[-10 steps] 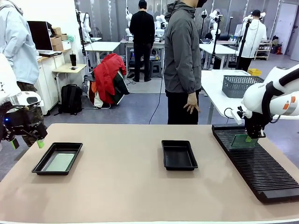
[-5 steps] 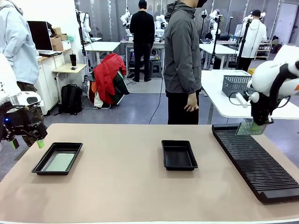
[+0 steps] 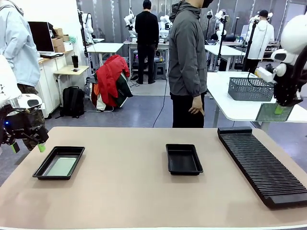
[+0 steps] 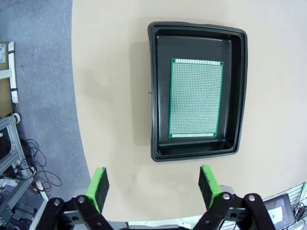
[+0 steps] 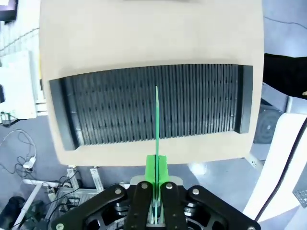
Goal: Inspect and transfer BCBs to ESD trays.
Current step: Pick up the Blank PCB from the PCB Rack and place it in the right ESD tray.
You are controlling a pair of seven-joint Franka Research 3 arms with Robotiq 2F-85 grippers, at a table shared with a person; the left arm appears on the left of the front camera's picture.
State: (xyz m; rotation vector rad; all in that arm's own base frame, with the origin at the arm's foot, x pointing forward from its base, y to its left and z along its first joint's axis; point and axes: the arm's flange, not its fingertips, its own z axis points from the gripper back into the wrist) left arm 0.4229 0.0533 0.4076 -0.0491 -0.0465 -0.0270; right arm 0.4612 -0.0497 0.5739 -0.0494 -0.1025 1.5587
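Note:
A BCB (image 3: 273, 112), green and held upright, hangs well above the far right end of the table with my right gripper (image 3: 280, 108) shut on its top edge. In the right wrist view that BCB (image 5: 157, 120) shows edge-on between the shut fingers of the right gripper (image 5: 157, 168), high over the rack (image 5: 120, 105). Another BCB (image 4: 195, 98) lies flat in the left ESD tray (image 4: 158, 96). My left gripper (image 4: 153, 184) is open above the table edge beside that tray. In the front view the left gripper (image 3: 28, 147) hovers left of this tray (image 3: 42, 168). The middle ESD tray (image 3: 184, 170) holds nothing.
A long black ribbed rack (image 3: 261, 163) runs along the table's right side. A person in a grey jacket (image 3: 187, 62) stands at the far edge, one hand (image 3: 196, 106) hanging down. A grey wire-mesh basket (image 3: 248, 88) sits on a white table behind.
My right arm has lifted the BCB out of the rack, up and to the right. The left arm and both trays have stayed put.

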